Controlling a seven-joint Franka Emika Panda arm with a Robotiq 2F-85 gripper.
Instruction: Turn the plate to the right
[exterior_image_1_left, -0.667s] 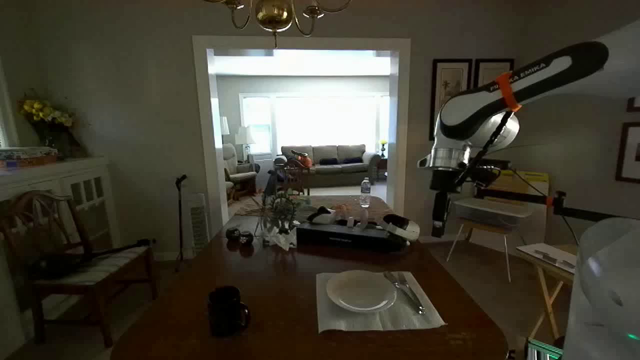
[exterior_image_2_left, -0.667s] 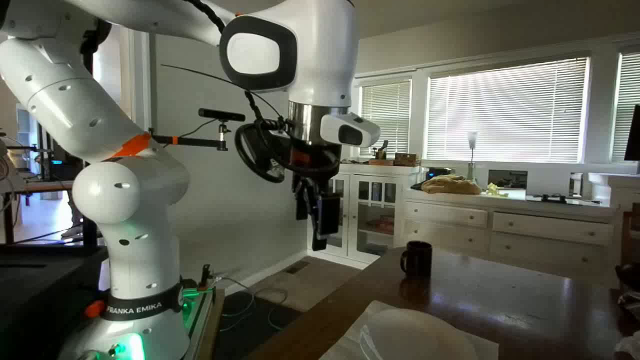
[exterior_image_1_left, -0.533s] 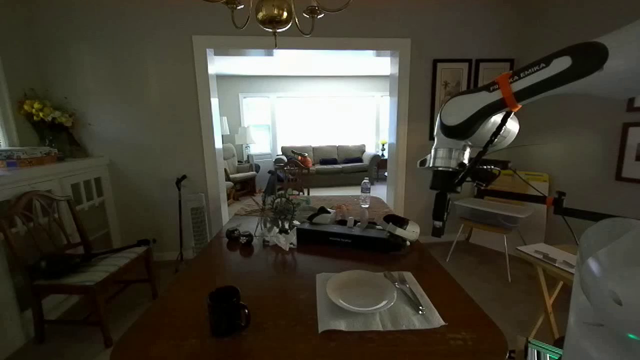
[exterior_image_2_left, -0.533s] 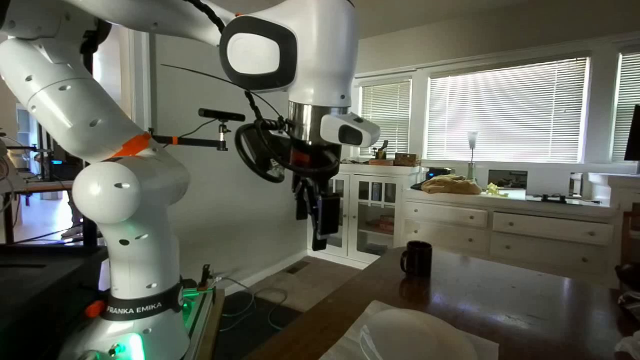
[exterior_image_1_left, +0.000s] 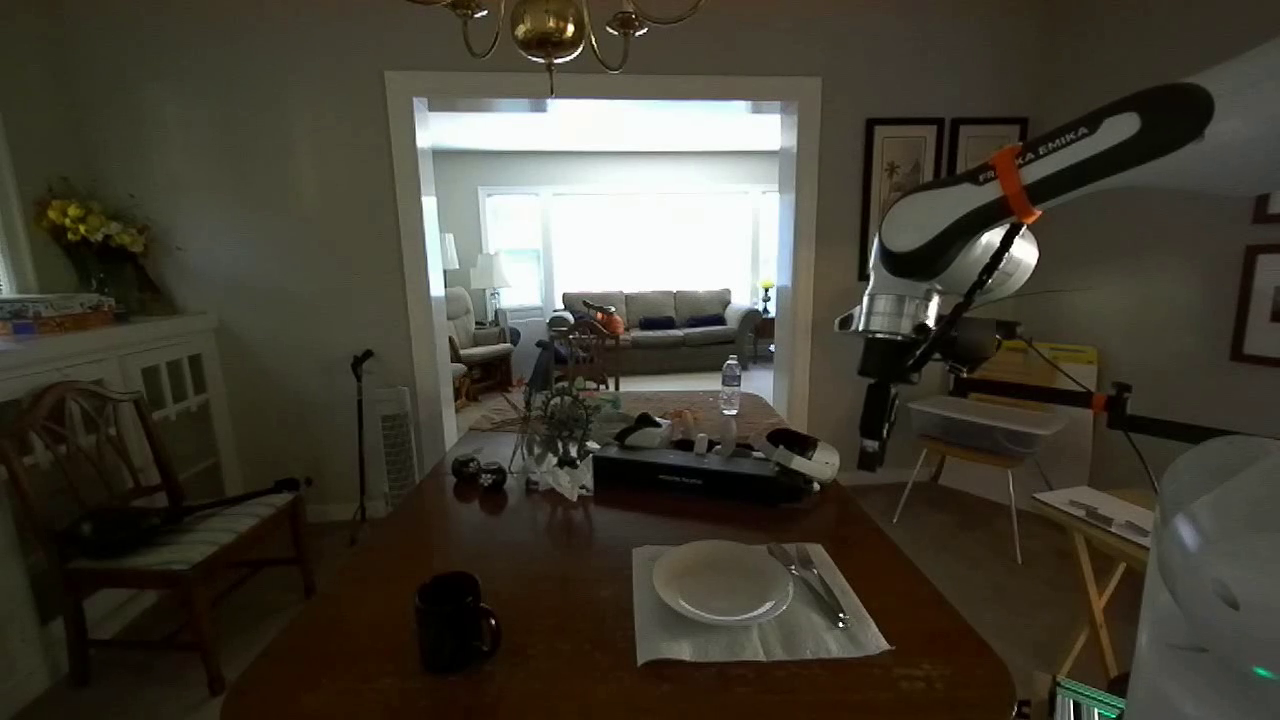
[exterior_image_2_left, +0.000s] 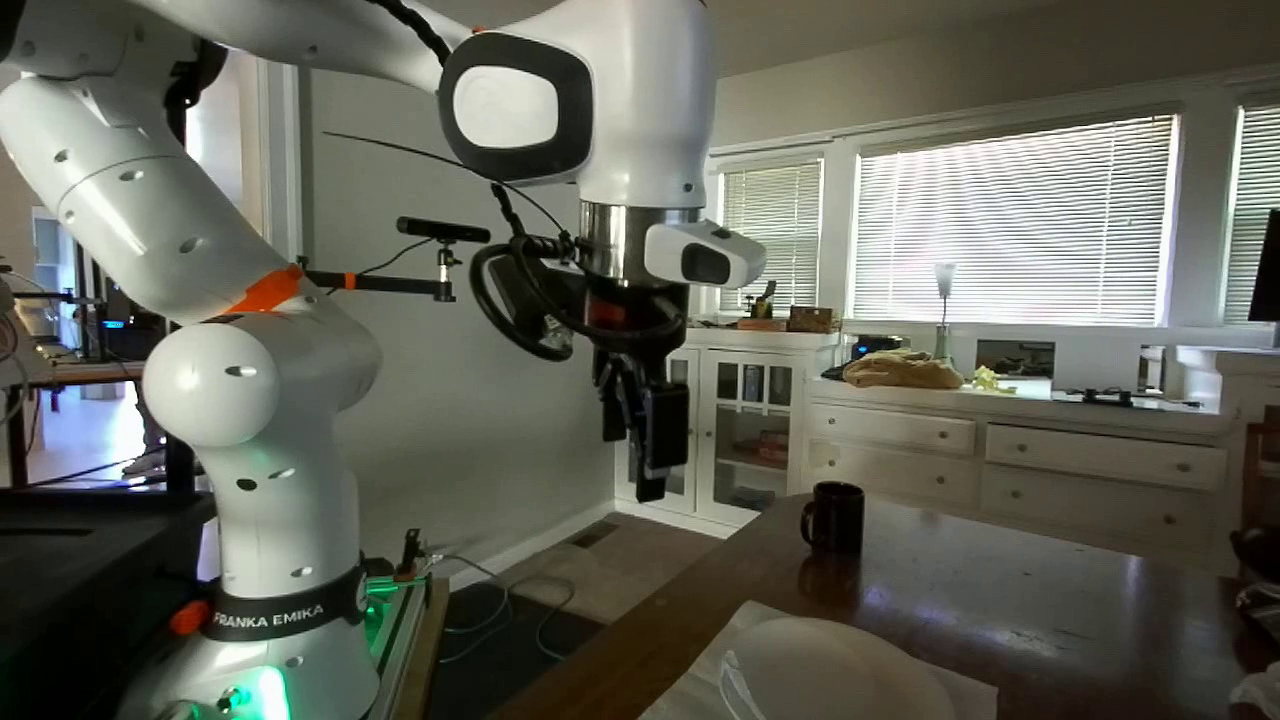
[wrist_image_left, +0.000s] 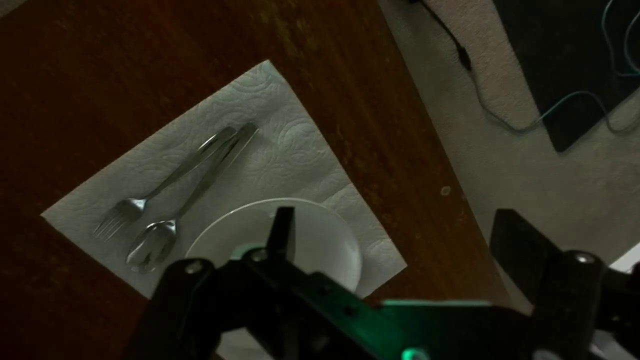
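We see the plate (exterior_image_1_left: 722, 583) on the white mat (exterior_image_1_left: 700, 645), near a corner of the table (exterior_image_1_left: 560, 620) | our gripper (wrist_image_left: 400, 230) hangs higher up | its fingers (wrist_image_left: 283, 230) are wide apart

A home's dining room: brass chandelier (exterior_image_1_left: 548, 30), striped-seat chair (exterior_image_1_left: 190, 545), wooden surface (exterior_image_1_left: 560, 620) laid with plate (exterior_image_1_left: 722, 582) and cutlery (wrist_image_left: 208, 179). Through the wide doorway (exterior_image_1_left: 605, 88) stand a sofa (exterior_image_1_left: 660, 328) and what look, in the glare, like lamps (exterior_image_1_left: 490, 272).
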